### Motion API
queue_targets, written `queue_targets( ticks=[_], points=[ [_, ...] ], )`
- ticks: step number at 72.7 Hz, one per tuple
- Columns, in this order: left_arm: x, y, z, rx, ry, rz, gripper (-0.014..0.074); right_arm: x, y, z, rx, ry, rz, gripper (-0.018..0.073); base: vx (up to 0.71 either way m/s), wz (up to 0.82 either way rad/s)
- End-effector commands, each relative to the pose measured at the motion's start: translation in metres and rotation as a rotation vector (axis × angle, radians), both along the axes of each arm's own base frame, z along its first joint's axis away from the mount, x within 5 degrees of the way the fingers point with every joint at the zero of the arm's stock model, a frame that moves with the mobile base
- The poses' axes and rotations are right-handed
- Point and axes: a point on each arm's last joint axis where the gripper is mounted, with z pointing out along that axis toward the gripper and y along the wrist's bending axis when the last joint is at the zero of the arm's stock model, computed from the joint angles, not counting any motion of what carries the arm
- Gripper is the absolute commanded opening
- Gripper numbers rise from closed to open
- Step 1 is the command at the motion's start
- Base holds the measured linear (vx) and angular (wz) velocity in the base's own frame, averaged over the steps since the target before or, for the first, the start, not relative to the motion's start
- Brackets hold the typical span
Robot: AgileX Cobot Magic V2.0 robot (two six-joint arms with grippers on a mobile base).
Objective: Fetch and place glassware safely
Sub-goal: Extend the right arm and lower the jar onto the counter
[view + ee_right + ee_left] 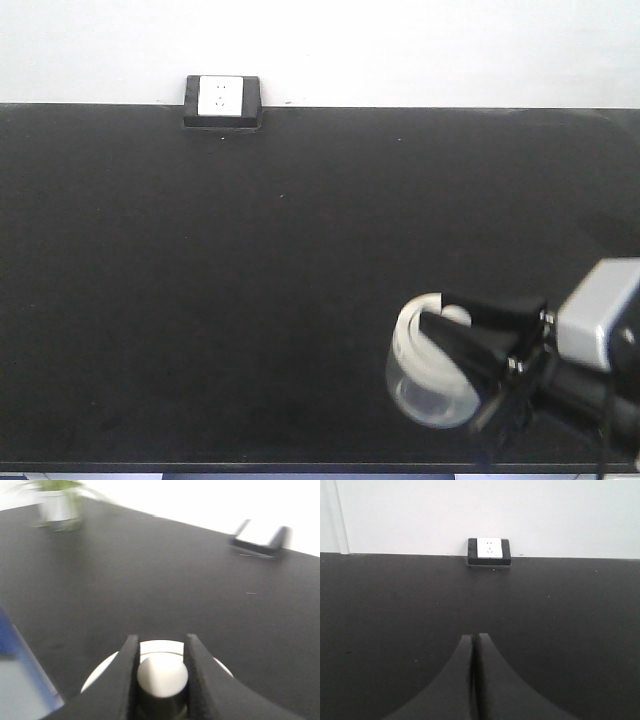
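**Right arm has the jar by its lid knob, near the table's front edge**

The right gripper [162,641] is narrowed to a small gap, its two fingers pressed on either side of the knob [162,676] on the cream lid [410,335]. It comes in from the jar's right in the front view. The glass jar [425,395] hangs or stands directly under that grip, low and right over the black table [250,300] and close to its front edge. Whether its base touches the surface cannot be told. Its axis, from lid to base, looks slightly tipped in the front view.

The left gripper [473,638] is pressed together on nothing and faces the wall socket [489,551]. It is well apart from the jar, so the placing falls to the right arm. Only the knob is held, so a steady, upright descent seems wise.
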Motion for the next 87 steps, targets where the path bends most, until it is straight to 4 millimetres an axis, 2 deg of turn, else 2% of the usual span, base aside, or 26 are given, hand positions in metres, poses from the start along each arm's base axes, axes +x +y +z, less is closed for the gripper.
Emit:
queue_targets(
  ticks=[1,20,29,42,52,70,87],
  points=[
    [0.000,-0.001,0.014,-0.012,-0.086,-0.015,-0.0007,0.019,0.004,0.024,0.057,-0.070,-0.041,-0.0001,0.00,0.00],
    [0.000,-0.001,0.014,-0.012,-0.086,-0.015,-0.0007,0.077,0.028,0.030,0.065,-0.115,-0.063,-0.0001,0.00,0.00],
    [0.000,-0.001,0.014,-0.012,-0.086,-0.015,-0.0007,0.100,0.040,0.017,0.047,-0.206,-0.024,-0.0001,0.00,0.00],
    [0.000,-0.001,0.014,-0.012,-0.086,-0.015,-0.0007,0.127,0.047,-0.013,0.207,-0.196,-0.093,-0.0001,0.00,0.00],
    [0.000,-0.001,0.014,-0.012,-0.086,-0.015,-0.0007,0.141,0.048,-0.038,0.271,-0.169,-0.148,-0.0001,0.00,0.00],
    [0.000,-0.001,0.014,-0.012,-0.086,-0.015,-0.0007,0.158,0.053,-0.075,0.236,-0.146,-0.177,-0.0001,0.00,-0.01],
    [0.000,-0.001,0.014,-0.012,-0.086,-0.015,-0.0007,0.175,0.060,-0.091,0.220,-0.122,-0.189,0.0009,0.00,-0.01]
  ],
)
